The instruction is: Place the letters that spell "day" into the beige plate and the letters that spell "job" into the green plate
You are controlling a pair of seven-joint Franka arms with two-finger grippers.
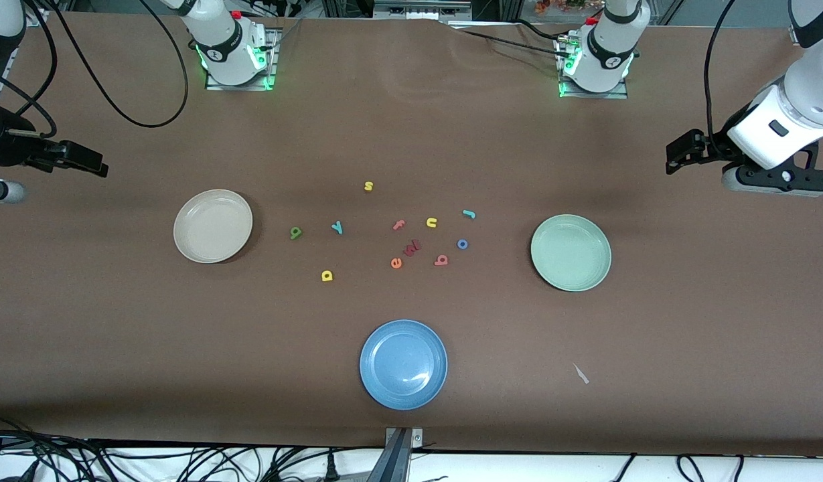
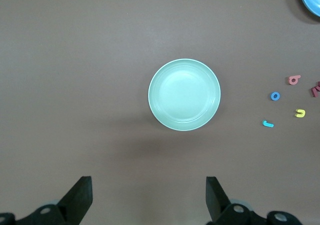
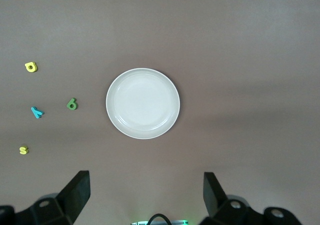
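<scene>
The beige plate lies empty toward the right arm's end, and the green plate lies empty toward the left arm's end. Between them on the brown table are the green d, teal y and yellow a. Closer to the green plate lie the teal j, blue o and salmon b. My left gripper hangs open and empty, high over bare table beside the green plate. My right gripper hangs open and empty, high over the table beside the beige plate.
A blue plate lies nearest the front camera. Spare letters sit among the others: yellow s, pink f, yellow u, orange e and a dark red letter. A white scrap lies beside the blue plate.
</scene>
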